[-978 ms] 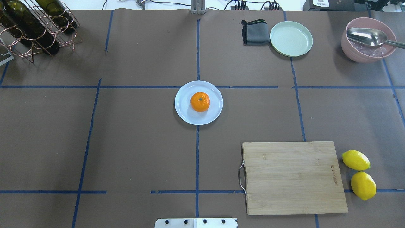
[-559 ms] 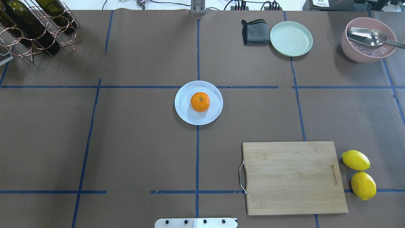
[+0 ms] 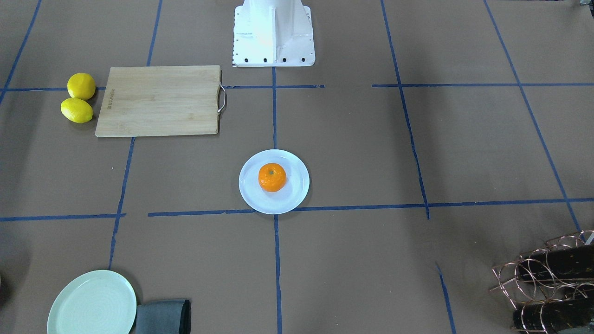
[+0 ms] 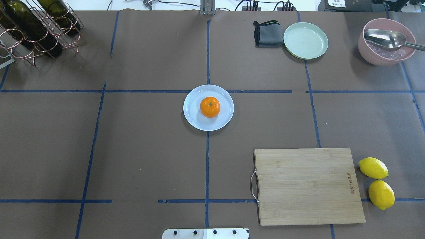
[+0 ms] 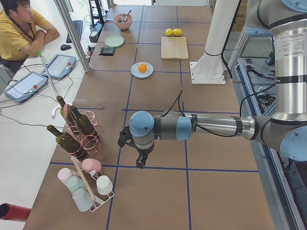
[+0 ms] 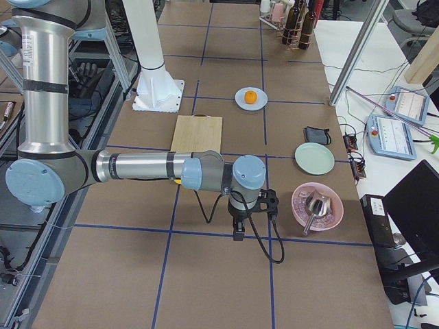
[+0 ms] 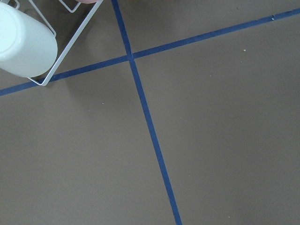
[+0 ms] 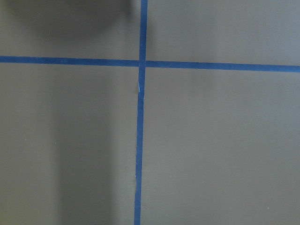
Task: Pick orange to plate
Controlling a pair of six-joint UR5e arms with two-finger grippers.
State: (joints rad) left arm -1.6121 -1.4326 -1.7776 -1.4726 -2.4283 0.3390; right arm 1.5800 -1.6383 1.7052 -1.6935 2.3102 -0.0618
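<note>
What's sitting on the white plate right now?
One orange, stem dimple up, roughly centred on the plate. Nothing else shows on it. The patch of plate directly beneath the orange is covered, so unseen.

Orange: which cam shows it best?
Overhead exterior: the orange is unobstructed, stem dimple visible, sitting near the middle of the plate. Exterior front-facing is nearly as clear. Both side views show it small and far. Neither wrist camera shows it.
</note>
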